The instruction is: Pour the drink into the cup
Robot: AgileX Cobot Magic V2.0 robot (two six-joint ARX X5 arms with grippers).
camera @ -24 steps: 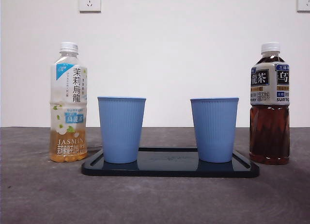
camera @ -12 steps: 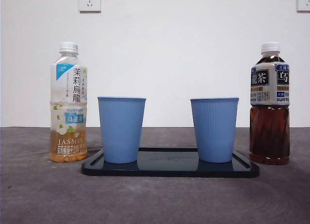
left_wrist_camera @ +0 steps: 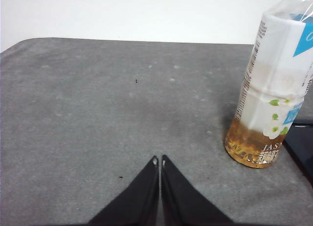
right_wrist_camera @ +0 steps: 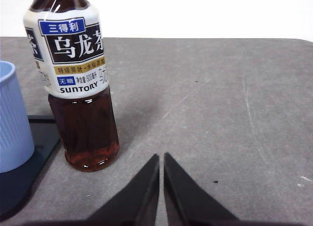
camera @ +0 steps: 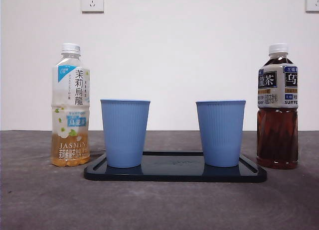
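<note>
Two blue ribbed cups, one on the left (camera: pixel 125 133) and one on the right (camera: pixel 220 133), stand on a black tray (camera: pixel 174 173). A jasmine tea bottle (camera: pixel 71 106) with a little pale tea stands left of the tray; it also shows in the left wrist view (left_wrist_camera: pixel 271 84). A dark oolong tea bottle (camera: pixel 277 108) stands right of the tray and shows in the right wrist view (right_wrist_camera: pixel 78 81). My left gripper (left_wrist_camera: pixel 159 160) is shut and empty, above the table short of the jasmine bottle. My right gripper (right_wrist_camera: pixel 161 157) is shut and empty, beside the oolong bottle. Neither arm shows in the front view.
A white wall with two power outlets (camera: pixel 92 0) stands behind the grey table (camera: pixel 159 205). The right cup's side (right_wrist_camera: pixel 12 121) and the tray's corner (right_wrist_camera: pixel 19 182) show in the right wrist view.
</note>
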